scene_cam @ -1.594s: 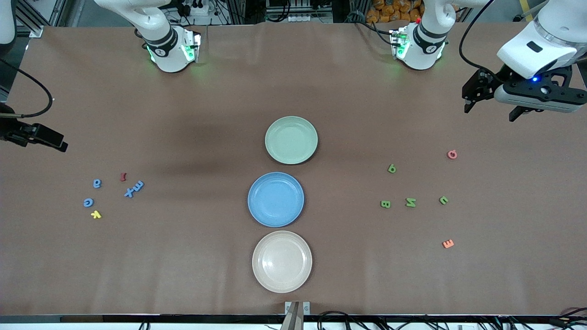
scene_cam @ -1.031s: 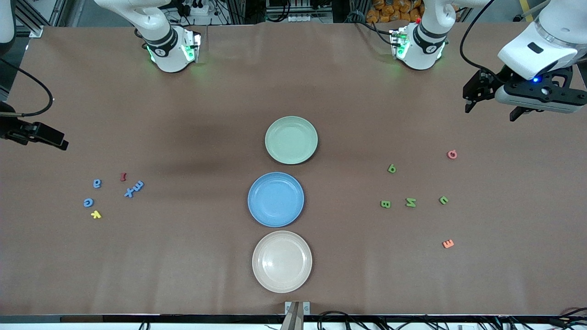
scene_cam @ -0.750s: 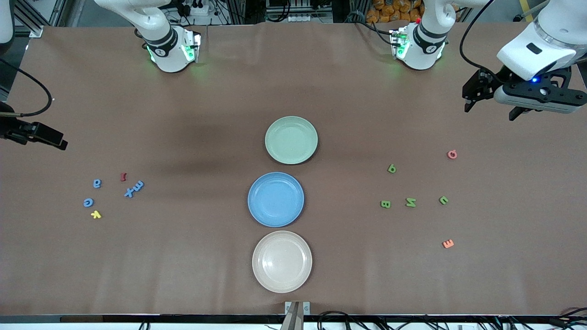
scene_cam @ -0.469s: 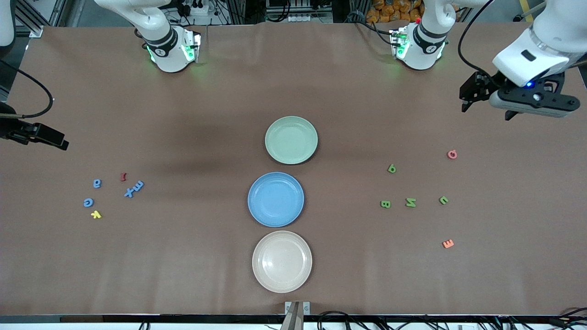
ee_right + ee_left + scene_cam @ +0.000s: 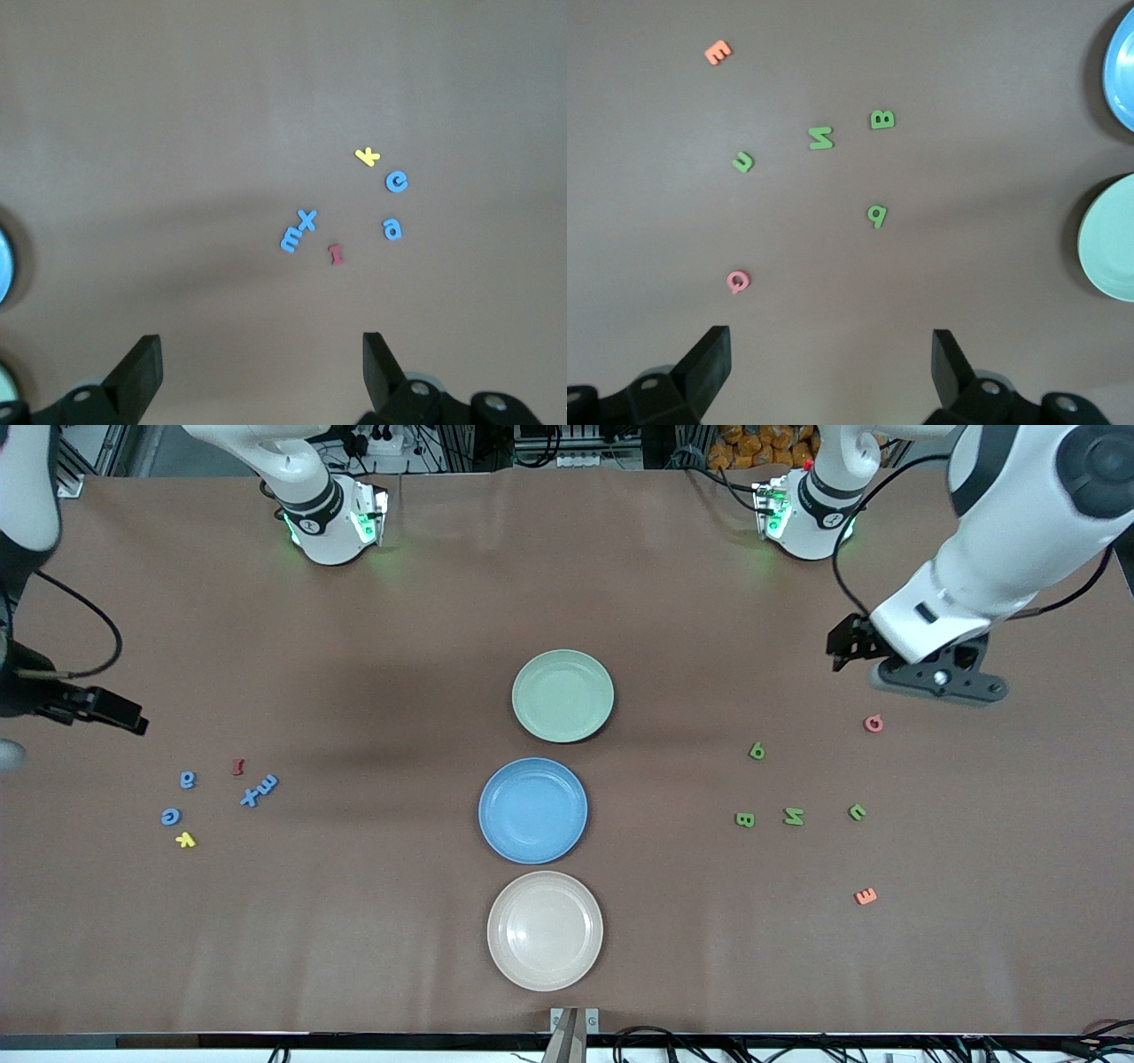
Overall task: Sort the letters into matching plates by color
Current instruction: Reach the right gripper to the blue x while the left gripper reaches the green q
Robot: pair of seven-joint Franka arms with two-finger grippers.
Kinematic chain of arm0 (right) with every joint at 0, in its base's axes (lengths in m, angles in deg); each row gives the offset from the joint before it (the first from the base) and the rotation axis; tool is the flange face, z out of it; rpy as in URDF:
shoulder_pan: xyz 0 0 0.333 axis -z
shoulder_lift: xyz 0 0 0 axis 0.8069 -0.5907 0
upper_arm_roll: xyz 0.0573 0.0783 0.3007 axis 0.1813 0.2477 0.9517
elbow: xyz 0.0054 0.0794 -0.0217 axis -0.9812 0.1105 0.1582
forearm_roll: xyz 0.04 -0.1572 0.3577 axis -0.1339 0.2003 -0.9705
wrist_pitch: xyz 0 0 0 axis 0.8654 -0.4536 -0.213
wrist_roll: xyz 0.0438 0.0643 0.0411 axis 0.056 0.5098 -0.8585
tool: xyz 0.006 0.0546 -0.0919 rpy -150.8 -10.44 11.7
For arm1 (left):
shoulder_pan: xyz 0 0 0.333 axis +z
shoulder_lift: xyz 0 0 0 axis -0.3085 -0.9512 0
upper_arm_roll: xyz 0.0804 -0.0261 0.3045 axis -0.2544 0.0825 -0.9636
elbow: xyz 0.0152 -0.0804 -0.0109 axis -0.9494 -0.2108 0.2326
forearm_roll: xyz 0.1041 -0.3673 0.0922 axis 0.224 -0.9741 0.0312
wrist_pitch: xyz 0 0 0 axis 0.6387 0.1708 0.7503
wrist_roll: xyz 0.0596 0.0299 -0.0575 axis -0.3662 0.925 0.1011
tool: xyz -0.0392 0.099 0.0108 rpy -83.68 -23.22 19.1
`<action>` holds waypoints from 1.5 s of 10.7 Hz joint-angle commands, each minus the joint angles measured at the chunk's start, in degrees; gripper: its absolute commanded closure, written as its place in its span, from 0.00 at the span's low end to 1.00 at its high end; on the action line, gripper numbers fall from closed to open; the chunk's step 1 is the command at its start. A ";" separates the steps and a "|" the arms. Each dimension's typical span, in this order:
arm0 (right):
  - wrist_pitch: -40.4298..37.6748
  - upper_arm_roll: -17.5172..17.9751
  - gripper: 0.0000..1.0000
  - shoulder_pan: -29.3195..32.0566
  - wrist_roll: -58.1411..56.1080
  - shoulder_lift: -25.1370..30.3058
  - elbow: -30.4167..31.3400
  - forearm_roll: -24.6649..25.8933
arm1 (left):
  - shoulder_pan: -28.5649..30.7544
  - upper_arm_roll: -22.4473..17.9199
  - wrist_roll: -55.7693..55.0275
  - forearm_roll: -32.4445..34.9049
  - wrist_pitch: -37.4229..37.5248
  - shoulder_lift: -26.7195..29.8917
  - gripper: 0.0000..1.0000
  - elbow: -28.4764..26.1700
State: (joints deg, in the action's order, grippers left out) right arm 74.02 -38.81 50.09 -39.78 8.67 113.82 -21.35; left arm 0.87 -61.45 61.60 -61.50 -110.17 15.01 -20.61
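The pale green plate (image 5: 563, 695), the blue plate (image 5: 532, 810) and the cream plate (image 5: 545, 930) stand in a row mid-table, all empty. Several green letters (image 5: 794, 816) lie toward the left arm's end with a pink letter (image 5: 873, 724) and an orange letter (image 5: 866, 896). Several blue letters (image 5: 187, 779) lie toward the right arm's end with a red letter (image 5: 237, 766) and a yellow letter (image 5: 185, 839). My left gripper (image 5: 830, 363) is open and empty, over bare table beside the pink letter (image 5: 738, 281). My right gripper (image 5: 261, 363) is open and empty, over bare table beside the blue letters (image 5: 290, 238).
The brown table (image 5: 399, 646) is bare between the plates and both letter groups. The arm bases (image 5: 332, 522) stand farthest from the front camera. A small fixture (image 5: 574, 1020) sits at the table edge nearest the front camera.
My left arm has swung in from the table's end and come down over the table beside the pink letter. My right arm has shifted slightly toward the blue letters. Letters and plates have not moved.
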 commanded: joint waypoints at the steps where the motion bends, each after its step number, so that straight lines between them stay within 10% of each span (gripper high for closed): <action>1: 11.08 0.23 0.00 0.54 3.96 0.16 9.33 -0.11 | -0.21 1.28 -1.34 -0.95 -10.61 -1.35 0.00 -7.70; 6: 25.16 0.23 0.00 2.38 3.82 -3.52 19.89 -3.08 | -1.80 4.44 6.61 0.37 -20.33 -8.09 0.00 -14.25; 16: 42.30 2.68 0.00 5.55 0.11 -19.08 22.18 -5.38 | -0.57 4.53 13.95 4.77 -37.64 -19.79 0.00 -20.57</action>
State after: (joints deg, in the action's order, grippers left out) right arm 112.76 -38.48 53.33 -38.55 -8.67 135.32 -25.85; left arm -0.63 -57.11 73.28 -58.27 -145.61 -2.20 -41.03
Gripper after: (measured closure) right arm 0.000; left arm 0.000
